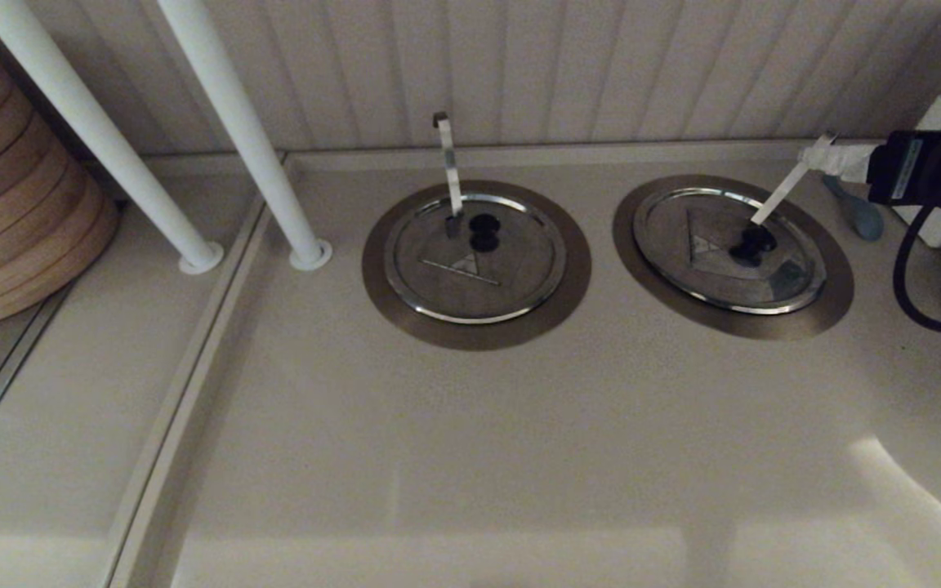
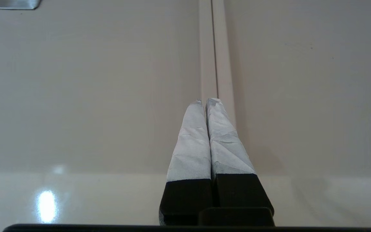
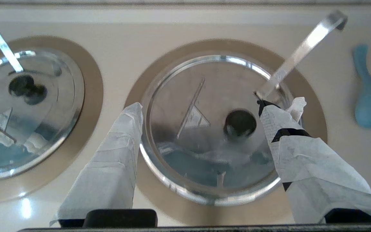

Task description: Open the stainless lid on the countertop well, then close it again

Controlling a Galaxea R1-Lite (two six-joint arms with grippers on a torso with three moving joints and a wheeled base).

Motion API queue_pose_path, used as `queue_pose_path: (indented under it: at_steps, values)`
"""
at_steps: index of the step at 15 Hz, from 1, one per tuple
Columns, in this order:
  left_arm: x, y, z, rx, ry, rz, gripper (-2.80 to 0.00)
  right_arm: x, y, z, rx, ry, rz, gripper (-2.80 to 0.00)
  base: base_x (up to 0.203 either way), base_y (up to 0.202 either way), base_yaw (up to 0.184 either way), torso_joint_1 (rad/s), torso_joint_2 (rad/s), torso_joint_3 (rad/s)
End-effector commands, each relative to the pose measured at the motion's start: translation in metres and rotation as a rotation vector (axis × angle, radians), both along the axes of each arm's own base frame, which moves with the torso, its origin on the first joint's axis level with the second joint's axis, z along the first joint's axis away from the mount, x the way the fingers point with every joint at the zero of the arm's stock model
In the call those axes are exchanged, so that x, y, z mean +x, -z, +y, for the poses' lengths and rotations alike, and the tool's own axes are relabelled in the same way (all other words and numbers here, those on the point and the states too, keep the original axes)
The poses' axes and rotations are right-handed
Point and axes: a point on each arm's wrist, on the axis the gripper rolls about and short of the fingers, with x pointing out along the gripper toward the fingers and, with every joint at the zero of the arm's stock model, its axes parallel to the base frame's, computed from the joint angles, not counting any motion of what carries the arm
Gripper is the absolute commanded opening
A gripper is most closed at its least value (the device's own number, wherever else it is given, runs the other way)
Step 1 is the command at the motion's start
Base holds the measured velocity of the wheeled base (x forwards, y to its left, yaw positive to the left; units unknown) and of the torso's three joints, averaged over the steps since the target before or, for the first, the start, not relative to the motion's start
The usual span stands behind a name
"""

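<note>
1. Head view: the round shiny stainless lid (image 1: 729, 249) with its black knob (image 1: 752, 243) sits shut on the countertop well's brownish-grey collar (image 1: 834, 302), on the right of the beige worktop (image 1: 470, 441).
2. A slanted flat steel utensil handle (image 1: 789, 184) pokes out by the knob.
3. The right end effector (image 3: 204, 129) hangs above that lid, white-wrapped fingers (image 3: 114, 161) wide apart, gripping nothing.
4. To the left is a similar steel lid with an upright handle (image 1: 474, 257).
5. A small blue spoon (image 3: 369, 96) lies just beside the collar.
6. The left end effector (image 2: 208, 103) is over bare worktop, fingers pressed together.
</note>
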Motion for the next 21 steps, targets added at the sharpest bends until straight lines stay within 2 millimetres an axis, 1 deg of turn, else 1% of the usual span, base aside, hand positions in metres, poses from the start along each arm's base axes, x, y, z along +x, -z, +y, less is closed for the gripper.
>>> queue_pose_path:
  at_steps: [1,3,4,5,9,10,11,13,15,17,19,21]
  values:
    - [0.000,0.000,0.000,0.000,0.000,-0.002,-2.80,-0.017,0.000,0.000,-0.002,0.013,-0.011,0.00,0.000,0.000,0.000,0.000,0.00,0.000]
    - [0.000,0.000,0.000,0.000,0.000,-0.001,-2.80,-0.033,-0.001,-0.001,-0.001,0.020,-0.026,0.00,0.000,0.000,0.000,0.000,0.00,0.000]
    - [0.000,0.000,0.000,0.000,0.000,-0.001,-2.80,-0.042,-0.003,-0.001,0.000,0.021,-0.039,-2.80,0.000,0.000,0.000,0.000,0.00,0.000]
    - [0.000,0.000,0.000,0.000,0.000,-0.001,-2.80,-0.053,-0.006,-0.001,0.001,0.022,-0.046,-2.80,0.000,0.000,0.000,0.000,0.00,0.000]
    - [0.000,0.000,0.000,0.000,0.000,-0.001,-2.80,-0.116,-0.005,0.003,0.018,0.001,0.024,-2.80,0.000,0.000,0.000,0.000,0.00,0.000]
    - [0.000,0.000,0.000,0.000,0.000,-0.001,-2.80,-0.130,-0.005,0.003,0.024,-0.001,0.018,-2.80,0.000,0.000,0.000,0.000,0.00,0.000]
    - [0.000,0.000,0.000,0.000,0.000,-0.001,-2.80,-0.147,-0.005,0.004,0.028,-0.001,0.007,-2.80,0.000,0.000,0.000,0.000,0.00,0.000]
    - [0.000,0.000,0.000,0.000,0.000,-0.001,-2.80,-0.188,-0.003,0.004,0.031,0.007,-0.021,-2.80,0.000,0.000,0.000,0.000,0.00,0.000]
    - [0.000,0.000,0.000,0.000,0.000,-0.001,-2.80,-0.236,0.004,0.003,0.029,0.049,-0.056,-2.80,0.000,0.000,0.000,0.000,0.00,0.000]
    - [0.000,0.000,0.000,0.000,0.000,-0.002,-2.80,-0.273,0.015,0.002,0.021,0.126,-0.078,-2.80,0.000,0.000,0.000,0.000,0.00,0.000]
    - [0.000,0.000,0.000,0.000,0.000,-0.001,-2.80,-0.295,0.025,0.003,-0.006,0.212,-0.093,-2.80,0.000,0.000,0.000,0.000,0.00,0.000]
    - [0.000,0.000,0.000,0.000,0.000,-0.001,-2.80,-0.315,0.041,0.005,-0.023,0.228,-0.119,-2.80,0.000,0.000,0.000,0.000,0.00,0.000]
